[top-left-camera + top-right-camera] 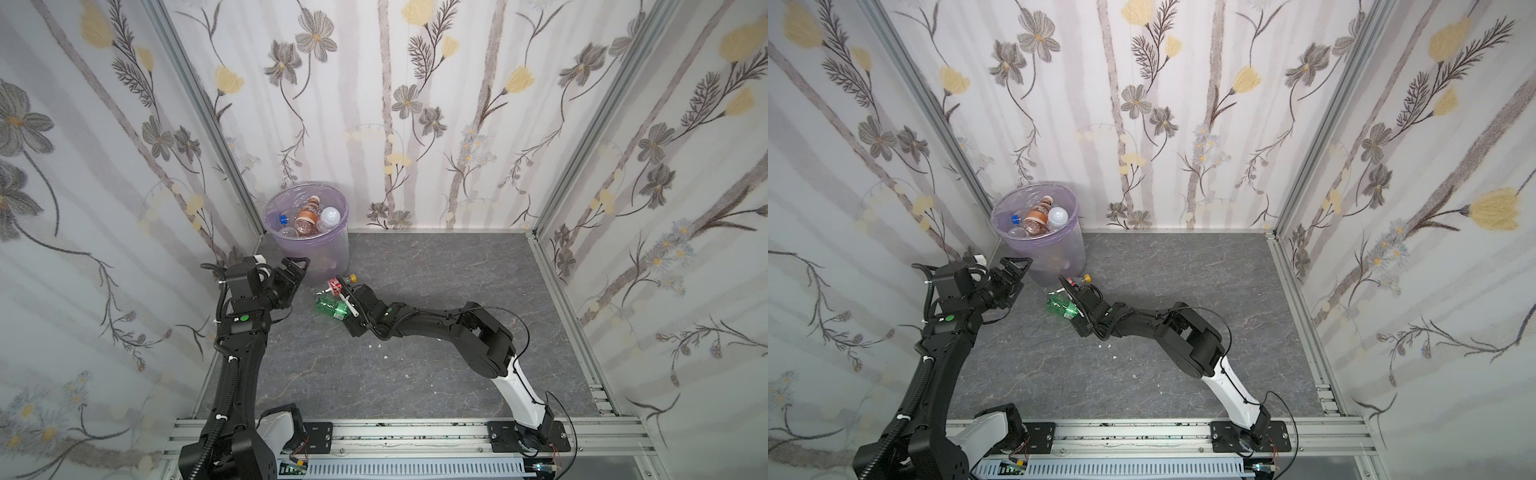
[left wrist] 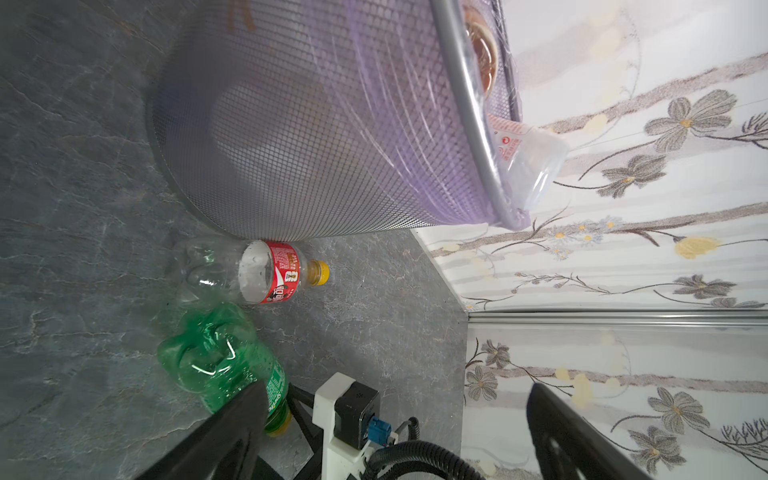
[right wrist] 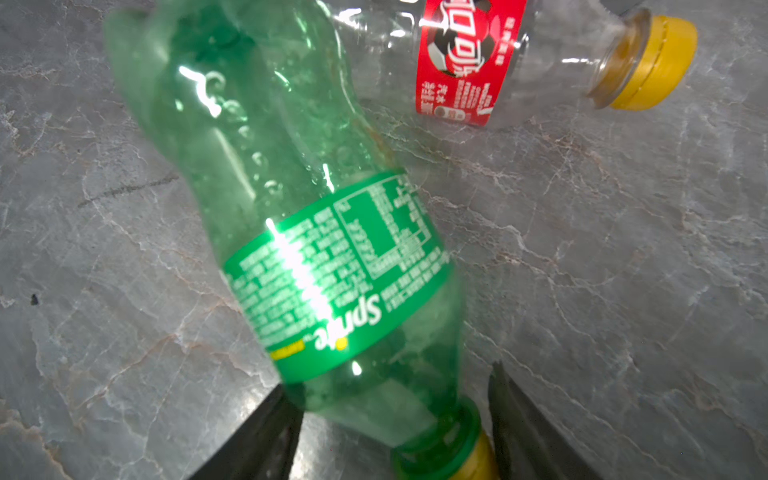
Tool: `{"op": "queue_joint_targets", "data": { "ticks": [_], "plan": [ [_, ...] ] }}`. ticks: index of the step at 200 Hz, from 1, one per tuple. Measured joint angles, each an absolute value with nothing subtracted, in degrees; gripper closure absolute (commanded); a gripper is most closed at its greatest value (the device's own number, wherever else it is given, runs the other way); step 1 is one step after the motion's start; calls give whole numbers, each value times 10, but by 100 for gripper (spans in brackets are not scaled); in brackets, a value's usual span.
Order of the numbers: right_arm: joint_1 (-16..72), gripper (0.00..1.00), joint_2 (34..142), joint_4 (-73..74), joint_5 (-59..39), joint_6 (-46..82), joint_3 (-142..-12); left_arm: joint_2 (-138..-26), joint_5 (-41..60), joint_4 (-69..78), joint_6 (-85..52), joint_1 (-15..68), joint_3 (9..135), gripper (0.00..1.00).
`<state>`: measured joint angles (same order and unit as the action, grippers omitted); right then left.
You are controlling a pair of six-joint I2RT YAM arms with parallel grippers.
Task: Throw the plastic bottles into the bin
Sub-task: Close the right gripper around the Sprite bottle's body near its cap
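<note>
**Top view.** Green bottle [image 1: 330,306] lies flat on the floor just this side of the bin [image 1: 334,253]. Its base points left and its cap points at your right gripper [image 1: 347,305]. Your left gripper [image 1: 297,272] hovers beside the bin, apart from the bottle.

**Left wrist.** Jaws spread wide, empty. Red-label bottle [image 2: 266,272] lies just beside the bin's foot.

**Right wrist.** Fingers straddle the green bottle's neck, across its long axis. You cannot tell whether they pinch yet. The right arm is the nearer one.
</note>
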<state>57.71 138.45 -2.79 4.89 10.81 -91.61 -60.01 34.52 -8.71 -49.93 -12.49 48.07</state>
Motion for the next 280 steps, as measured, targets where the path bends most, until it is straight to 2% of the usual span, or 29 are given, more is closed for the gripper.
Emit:
{"op": "queue_joint_targets", "data": {
  "ticks": [42,75,101,142,170,213,238,280],
  "plan": [
    [577,56,1385,-27,48,104,-902,-594,344,-77,-509,-129,476,0],
    [577,58,1373,-23,42,104,-879,-591,341,-71,-509,-129,476,0],
    [577,63,1352,-22,38,105,-854,-591,341,-71,-509,-125,473,0],
    [575,63,1313,-3,34,106,-817,-589,341,-71,-508,-105,473,0],
    [573,55,1305,5,33,106,-806,-590,341,-71,-505,-99,473,0],
    [573,23,1269,15,32,98,-776,-589,337,-67,-499,-97,456,0],
    [573,12,1255,30,32,87,-772,-588,337,-67,-499,-97,443,0],
    [573,12,1278,37,22,78,-817,-586,337,-65,-499,-97,416,0]
  ]
}}
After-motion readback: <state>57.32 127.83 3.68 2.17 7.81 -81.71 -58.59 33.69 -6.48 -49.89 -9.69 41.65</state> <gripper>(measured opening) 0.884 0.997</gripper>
